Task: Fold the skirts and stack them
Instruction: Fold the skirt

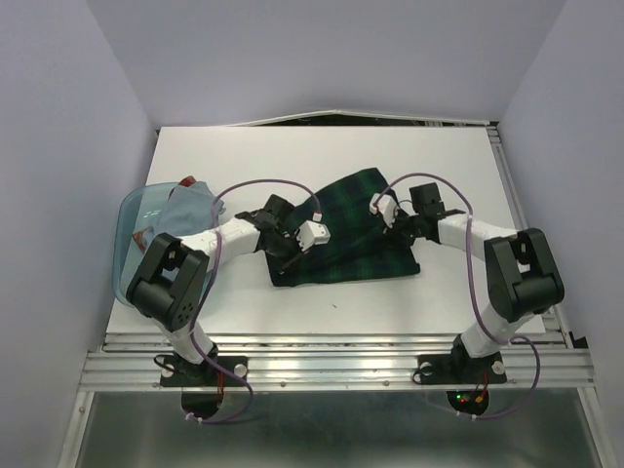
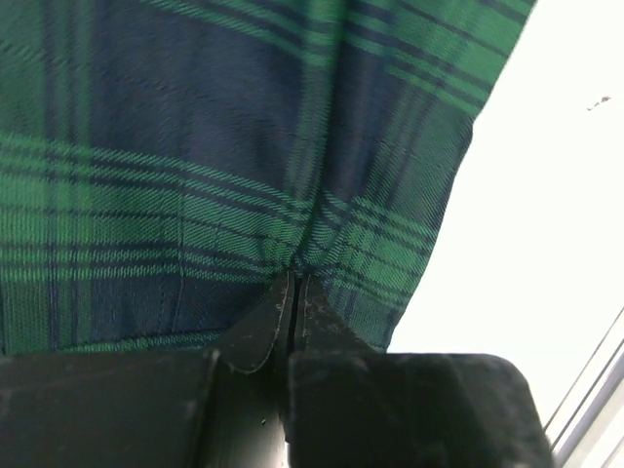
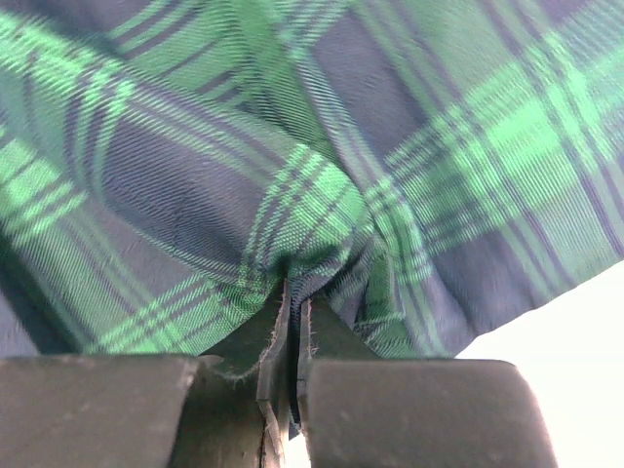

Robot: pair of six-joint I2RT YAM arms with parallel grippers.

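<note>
The dark green-and-navy tartan skirt (image 1: pixel 356 234) lies spread on the white table (image 1: pixel 244 156) between both arms. My left gripper (image 1: pixel 285 255) is at its left end, and in the left wrist view it (image 2: pixel 294 277) is shut on a puckered fold of the tartan (image 2: pixel 195 146) near the cloth's right edge. My right gripper (image 1: pixel 400 230) is at the skirt's right side. Seen from the right wrist, this gripper (image 3: pixel 295 288) is shut with bunched tartan (image 3: pixel 322 205) pinched between its fingers. A pale grey-blue skirt (image 1: pixel 190 207) lies in the tub at the left.
A translucent blue plastic tub (image 1: pixel 129 244) stands at the table's left edge beside the left arm. Pale walls close in on both sides and at the back. A metal rail (image 1: pixel 331 341) runs along the near edge by the arm bases.
</note>
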